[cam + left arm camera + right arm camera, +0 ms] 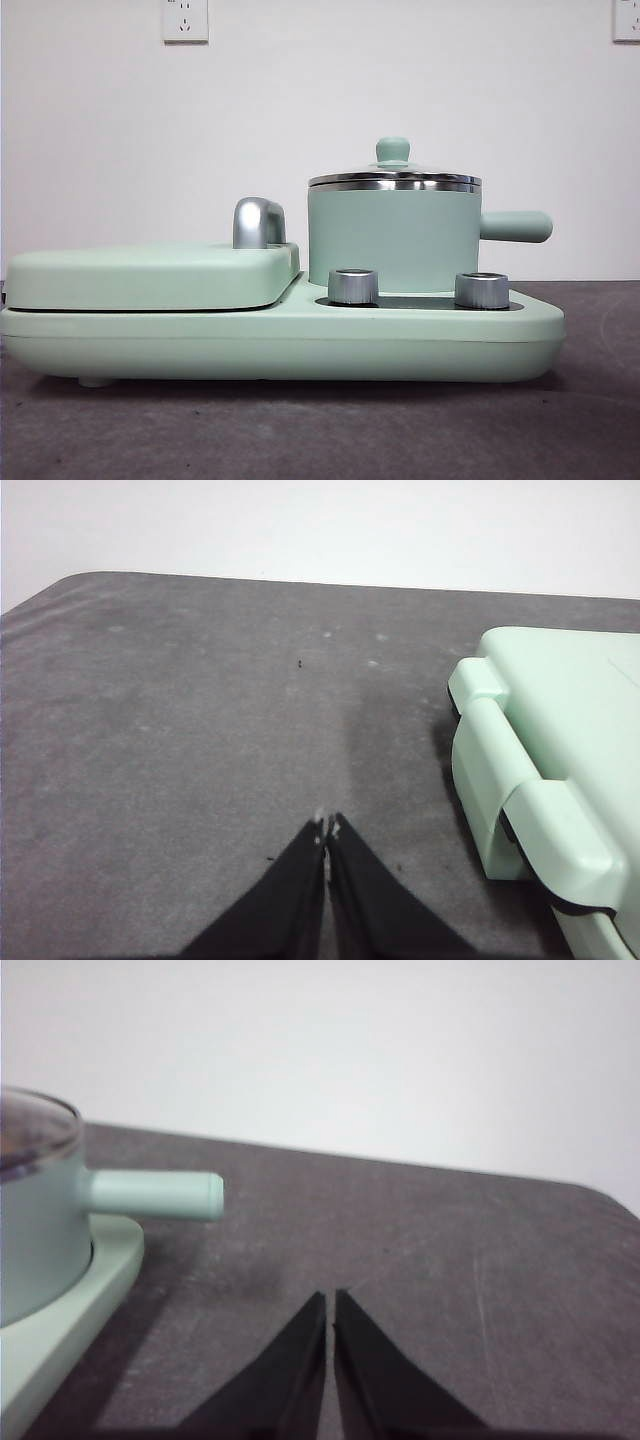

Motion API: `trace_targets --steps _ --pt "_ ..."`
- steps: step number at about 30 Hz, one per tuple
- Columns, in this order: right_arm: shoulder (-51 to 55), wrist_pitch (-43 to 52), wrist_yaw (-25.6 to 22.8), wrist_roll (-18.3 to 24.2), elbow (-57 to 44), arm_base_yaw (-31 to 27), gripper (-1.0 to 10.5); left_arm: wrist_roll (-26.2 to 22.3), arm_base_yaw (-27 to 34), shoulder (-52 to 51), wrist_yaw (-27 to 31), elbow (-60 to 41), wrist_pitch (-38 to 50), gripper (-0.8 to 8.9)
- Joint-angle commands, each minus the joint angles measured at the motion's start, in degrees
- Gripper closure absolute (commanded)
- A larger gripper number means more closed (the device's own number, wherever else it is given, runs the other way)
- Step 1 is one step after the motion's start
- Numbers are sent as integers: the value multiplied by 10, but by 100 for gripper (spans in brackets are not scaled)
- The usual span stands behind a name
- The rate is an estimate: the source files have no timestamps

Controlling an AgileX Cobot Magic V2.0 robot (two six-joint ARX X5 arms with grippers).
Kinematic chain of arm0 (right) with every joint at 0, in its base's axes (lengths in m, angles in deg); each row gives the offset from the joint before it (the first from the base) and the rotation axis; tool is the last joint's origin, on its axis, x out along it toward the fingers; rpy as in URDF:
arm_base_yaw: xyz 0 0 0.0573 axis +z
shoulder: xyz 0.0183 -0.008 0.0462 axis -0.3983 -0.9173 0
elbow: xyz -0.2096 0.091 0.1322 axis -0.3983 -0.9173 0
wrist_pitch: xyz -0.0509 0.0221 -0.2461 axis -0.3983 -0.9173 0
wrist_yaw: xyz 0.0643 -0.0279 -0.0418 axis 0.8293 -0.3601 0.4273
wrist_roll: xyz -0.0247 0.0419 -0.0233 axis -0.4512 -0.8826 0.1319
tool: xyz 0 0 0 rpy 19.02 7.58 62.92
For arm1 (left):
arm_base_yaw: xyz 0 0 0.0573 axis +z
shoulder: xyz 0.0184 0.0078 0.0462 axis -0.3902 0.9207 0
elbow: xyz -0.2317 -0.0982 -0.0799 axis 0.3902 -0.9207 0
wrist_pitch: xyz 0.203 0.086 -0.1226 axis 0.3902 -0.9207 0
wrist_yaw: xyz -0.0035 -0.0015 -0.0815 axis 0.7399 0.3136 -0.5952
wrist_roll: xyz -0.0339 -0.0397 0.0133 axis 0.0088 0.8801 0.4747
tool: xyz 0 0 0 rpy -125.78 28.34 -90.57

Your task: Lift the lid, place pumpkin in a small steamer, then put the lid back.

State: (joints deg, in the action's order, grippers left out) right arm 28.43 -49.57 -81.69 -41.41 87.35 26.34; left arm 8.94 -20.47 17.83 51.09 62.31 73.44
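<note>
In the front view the small steamer (392, 240) stands right of centre on the mint-green cooker base (280, 345), its side handle pointing to the right edge of the frame. The lid (394, 178) sits on its steel rim, knob on top. 2 steel dials (353, 286) stand in front of it, and the flat griddle cover (150, 276) lies closed at the left. The pumpkin can be seen faintly through the glass lid in the right wrist view. The left pincer (327, 827) hovers over the grey surface (180, 740), jaws pressed together, beside the cooker's edge. The right pincer (331, 1298) is likewise pressed together, holding nothing, near the steamer's handle.
</note>
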Motion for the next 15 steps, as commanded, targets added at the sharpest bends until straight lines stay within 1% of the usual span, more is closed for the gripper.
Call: trace_targets --steps 1,6,15 --pt "14 7 0 -13 -3 -1 935 0 1 0 2 -11 0 807" --pt "14 8 0 -20 -3 -1 935 0 1 0 1 -11 -1 807" --pt "14 8 0 -21 -3 -1 935 0 1 0 1 -11 0 807"
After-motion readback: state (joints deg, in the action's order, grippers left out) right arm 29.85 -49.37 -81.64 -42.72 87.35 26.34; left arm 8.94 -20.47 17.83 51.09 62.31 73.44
